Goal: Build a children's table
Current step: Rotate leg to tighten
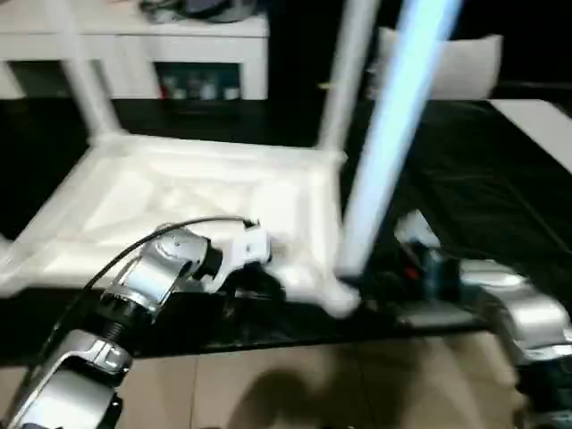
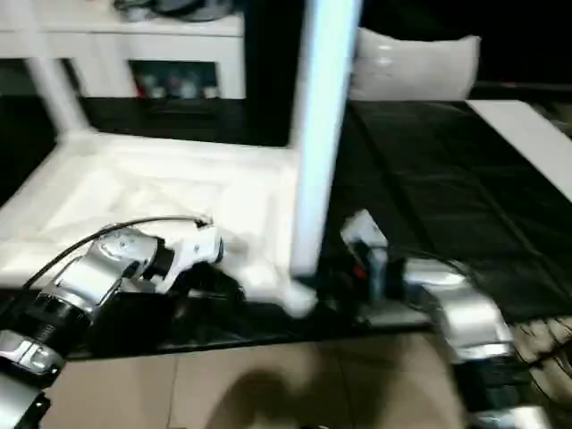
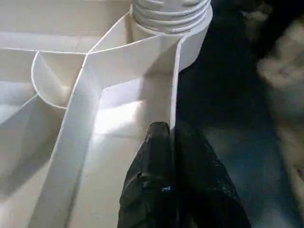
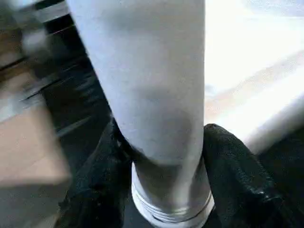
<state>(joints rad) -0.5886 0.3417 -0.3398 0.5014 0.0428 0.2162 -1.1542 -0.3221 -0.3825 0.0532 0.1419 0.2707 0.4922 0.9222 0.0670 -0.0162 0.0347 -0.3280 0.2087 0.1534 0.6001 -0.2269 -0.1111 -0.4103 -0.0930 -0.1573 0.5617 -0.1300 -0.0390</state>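
The smooth white plastic tabletop (image 1: 206, 201) lies ribbed side up on the black-covered desk (image 1: 474, 188). The left gripper (image 3: 173, 142) pinches its thin rim. The right gripper (image 4: 161, 156) clasps a round tapered leg (image 1: 384, 143) upright at the threaded corner socket (image 3: 171, 19).

A white plastic tabletop (image 1: 188, 201) lies upside down on a black-covered work table (image 1: 465, 188). Two white legs stand in its far corners (image 1: 85, 80) (image 1: 344, 76). A third leg (image 1: 389, 143) rises from the near right corner. Silver forearms reach in from both sides, the left one (image 1: 156, 273) over the tabletop's near edge.
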